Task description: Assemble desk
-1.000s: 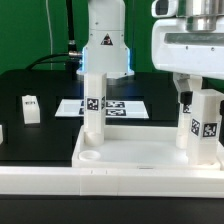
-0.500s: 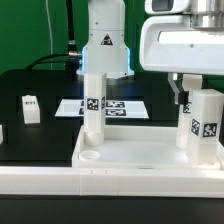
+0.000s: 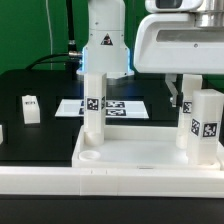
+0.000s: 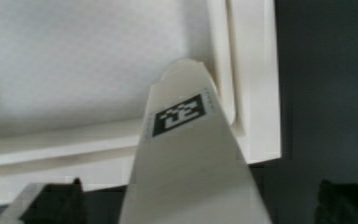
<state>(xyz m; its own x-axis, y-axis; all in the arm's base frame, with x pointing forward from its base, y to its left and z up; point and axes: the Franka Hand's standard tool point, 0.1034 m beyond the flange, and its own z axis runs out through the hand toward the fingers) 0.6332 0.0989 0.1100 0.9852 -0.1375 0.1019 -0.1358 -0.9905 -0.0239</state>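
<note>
Since the earlier frames the gripper (image 3: 183,92) has turned in place, so its housing now covers more of the upper right of the exterior view. Its fingers are spread wide and grip nothing; in the wrist view the dark fingertips (image 4: 44,196) stand on either side of a leg (image 4: 188,140), apart from it. The slab (image 3: 140,155) lies at the front of the black table (image 3: 45,90), raised rim upward. Three legs stand upright in it: one in the far socket on the exterior view's left (image 3: 93,105), one at the far right corner (image 3: 203,125), directly below the gripper, and one at the near right corner. The near left socket (image 3: 88,156) is open and round. The slab's interior between the legs is bare, giving free room there; the rim bounds it on all sides. A long white rail (image 3: 40,180) runs along the front edge, touching the slab. A loose leg (image 3: 30,108) lies on the table at the exterior view's left, well apart from the slab. The marker board (image 3: 110,107) lies flat behind the slab. Each leg is white, square in section and carries black-and-white tags. In the wrist view the slab's rim runs just beside the tagged leg.
</note>
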